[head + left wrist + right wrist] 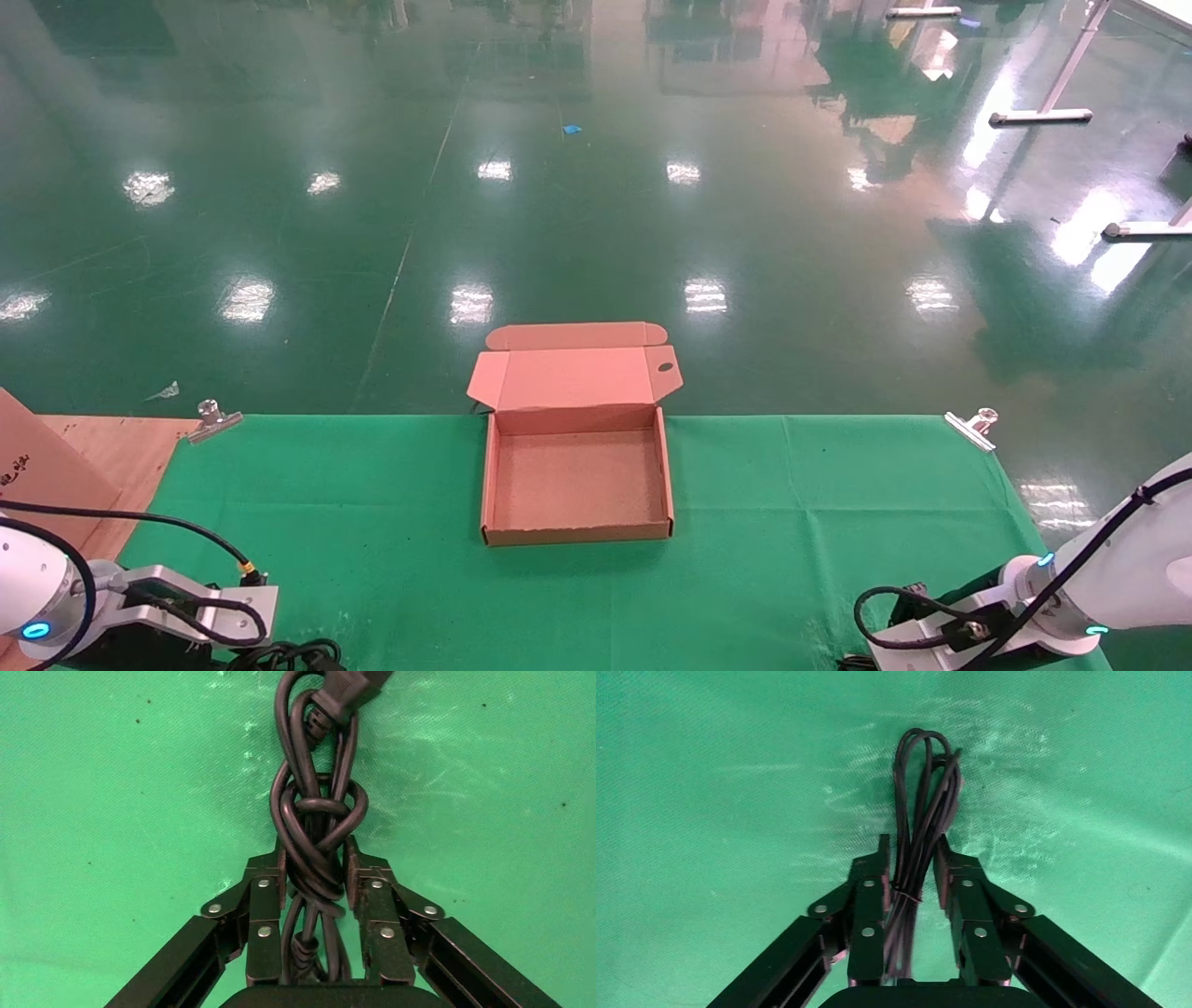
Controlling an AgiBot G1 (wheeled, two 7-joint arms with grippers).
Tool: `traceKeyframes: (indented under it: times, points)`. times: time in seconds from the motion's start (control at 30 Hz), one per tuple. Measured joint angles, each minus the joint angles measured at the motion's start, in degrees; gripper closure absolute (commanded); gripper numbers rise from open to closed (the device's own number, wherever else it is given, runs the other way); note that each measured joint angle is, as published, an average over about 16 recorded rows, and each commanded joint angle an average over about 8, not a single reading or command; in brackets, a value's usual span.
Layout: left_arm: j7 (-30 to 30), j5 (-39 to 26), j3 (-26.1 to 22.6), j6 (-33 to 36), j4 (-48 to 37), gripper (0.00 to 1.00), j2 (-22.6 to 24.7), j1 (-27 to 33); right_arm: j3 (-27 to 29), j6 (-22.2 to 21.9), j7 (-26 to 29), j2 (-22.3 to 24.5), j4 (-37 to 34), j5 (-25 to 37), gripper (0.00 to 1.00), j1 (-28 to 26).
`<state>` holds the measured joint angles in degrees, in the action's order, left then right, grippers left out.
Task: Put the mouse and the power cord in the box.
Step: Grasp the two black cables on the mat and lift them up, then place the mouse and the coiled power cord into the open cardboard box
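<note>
The box (576,534) stands open at the middle of the green cloth, with its flap lid (575,376) folded back and nothing inside. At the near left corner my left gripper (315,850) is closing on the knotted middle of the power cord (318,815), which lies on the cloth; part of the power cord (289,655) shows beside the left arm in the head view. At the near right corner my right gripper (912,843) is open and straddles the mouse's thin bundled cable (921,790), with a gap on one side. The mouse body is hidden.
The green cloth (372,522) covers the table and is held by metal clips at the far left (212,419) and far right (973,427). Bare wooden tabletop (112,447) and a brown cardboard piece (28,466) lie left of the cloth. Shiny green floor lies beyond.
</note>
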<state>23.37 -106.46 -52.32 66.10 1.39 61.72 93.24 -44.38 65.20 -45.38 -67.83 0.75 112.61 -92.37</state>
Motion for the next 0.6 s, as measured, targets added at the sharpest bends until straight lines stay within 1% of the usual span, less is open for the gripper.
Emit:
traceKeyframes:
  times: [0.33, 0.6]
  points:
    - [0.46, -0.49, -0.35, 2.18, 0.42, 1.0, 0.45, 2.3, 0.81, 1.92, -0.65, 0.66, 0.12, -1.16, 1.0, -1.83]
    - [0.62, -0.89, -0.63, 5.63, 2.3, 1.0, 0.96, 6.72, 2.26, 5.72, -1.38, 1.59, 1.04, -3.27, 1.0, -5.83]
